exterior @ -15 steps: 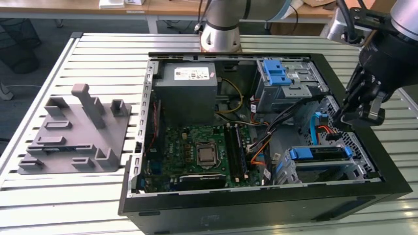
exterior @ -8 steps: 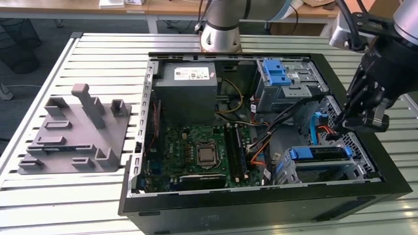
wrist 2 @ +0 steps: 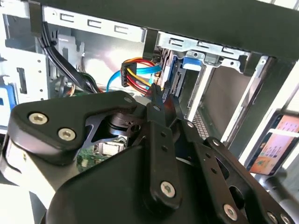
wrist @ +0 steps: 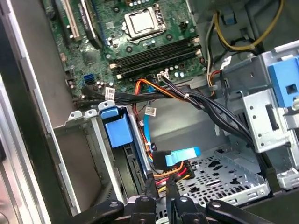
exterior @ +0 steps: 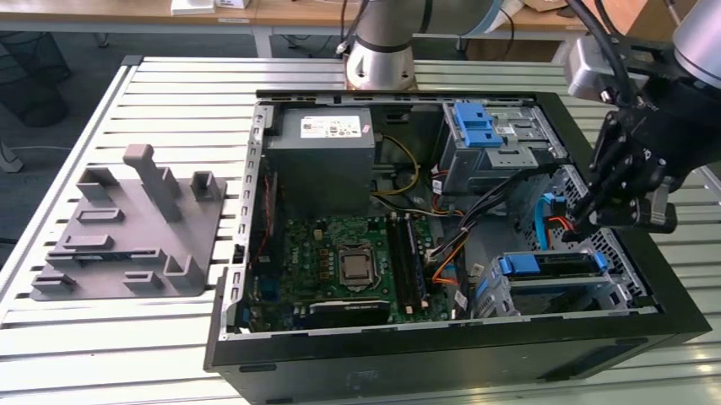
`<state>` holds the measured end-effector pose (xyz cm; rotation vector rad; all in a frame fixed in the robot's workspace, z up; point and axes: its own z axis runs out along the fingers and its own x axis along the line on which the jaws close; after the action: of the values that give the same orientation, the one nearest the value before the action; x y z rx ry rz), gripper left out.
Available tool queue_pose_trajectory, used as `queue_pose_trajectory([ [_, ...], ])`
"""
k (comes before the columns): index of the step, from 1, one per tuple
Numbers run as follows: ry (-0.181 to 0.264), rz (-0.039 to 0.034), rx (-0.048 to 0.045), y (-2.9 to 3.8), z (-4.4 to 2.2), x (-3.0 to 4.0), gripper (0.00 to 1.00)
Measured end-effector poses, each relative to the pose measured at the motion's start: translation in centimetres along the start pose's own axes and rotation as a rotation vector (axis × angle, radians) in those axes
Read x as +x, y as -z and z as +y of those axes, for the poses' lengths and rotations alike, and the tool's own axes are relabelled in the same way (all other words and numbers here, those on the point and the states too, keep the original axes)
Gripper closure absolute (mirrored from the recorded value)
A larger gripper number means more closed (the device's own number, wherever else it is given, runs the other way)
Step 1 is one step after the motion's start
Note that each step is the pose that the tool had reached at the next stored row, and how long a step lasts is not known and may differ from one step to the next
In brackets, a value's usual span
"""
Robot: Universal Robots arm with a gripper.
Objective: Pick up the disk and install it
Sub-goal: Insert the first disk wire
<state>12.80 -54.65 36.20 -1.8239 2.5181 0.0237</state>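
The disk [exterior: 555, 263] sits inside the lower drive bay at the front corner of the open computer case [exterior: 451, 359], on the exterior view's right, with its blue rail tab toward the motherboard. In the first wrist view the disk [wrist: 133, 170] shows edge-on in the bay beside that blue tab. My gripper [exterior: 586, 221] hangs just above and behind the bay. Its fingers are close together with nothing held. In both wrist views the gripper [wrist 2: 162, 95] [wrist: 159, 193] points at a black connector with a blue pull tab [wrist: 183, 156] and red, yellow and orange wires.
A metal drive cage with a blue latch [exterior: 487, 131] stands behind the gripper. The grey power-supply box [exterior: 321, 156] and motherboard [exterior: 349, 266] take up the case's left part. Black cable bundles [wrist: 196, 100] run across the middle. A grey fixture plate [exterior: 130, 232] lies on the slatted table.
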Motion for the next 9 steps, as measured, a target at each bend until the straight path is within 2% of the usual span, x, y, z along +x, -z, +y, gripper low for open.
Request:
queue_pose_trajectory([
  [4, 0.055, -0.0005, -0.0019, -0.08, 0.01, 0.01, 0.76],
  [9, 0.087, -0.0009, -0.0029, -0.09, 0.0, 0.26, 0.76],
])
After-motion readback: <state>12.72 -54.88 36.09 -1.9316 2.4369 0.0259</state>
